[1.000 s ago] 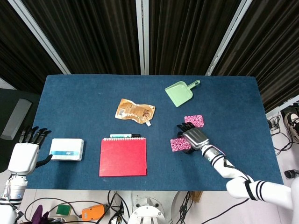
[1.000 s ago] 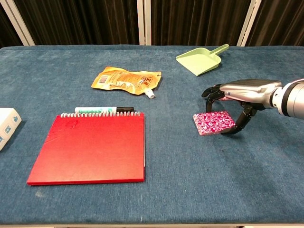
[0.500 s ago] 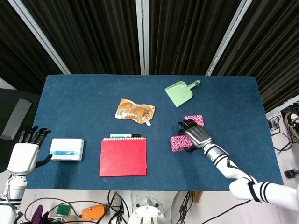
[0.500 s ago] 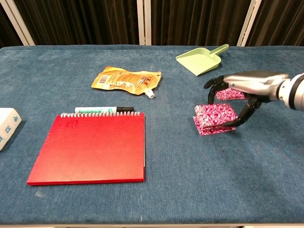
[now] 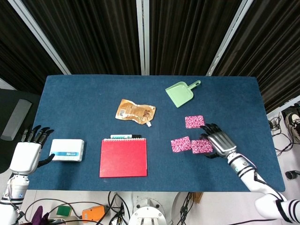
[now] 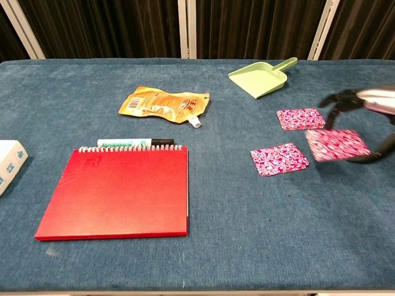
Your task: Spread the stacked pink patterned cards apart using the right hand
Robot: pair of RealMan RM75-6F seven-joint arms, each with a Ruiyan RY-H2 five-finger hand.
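Three pink patterned cards show. One card point(image 5: 194, 122) point(image 6: 300, 118) lies flat at the back, below the dustpan. A second card point(image 5: 180, 144) point(image 6: 279, 159) lies flat nearer the front. My right hand point(image 5: 220, 142) point(image 6: 374, 98) pinches the third card point(image 5: 201, 146) point(image 6: 337, 144) between fingers and thumb, just right of the second card and apart from it; it looks blurred and lifted off the cloth. My left hand point(image 5: 26, 155) rests at the table's left edge with fingers spread, holding nothing.
A green dustpan point(image 5: 179, 93) point(image 6: 262, 77) sits at the back. An orange pouch point(image 5: 135, 111) lies mid-table, with a red notebook point(image 5: 123, 157) and a marker point(image 5: 125, 136) in front of it. A white box point(image 5: 67, 150) lies beside my left hand.
My right hand has lifted the top card off the stack and carried it right. One card stays where the stack lay. The left hand has not moved.
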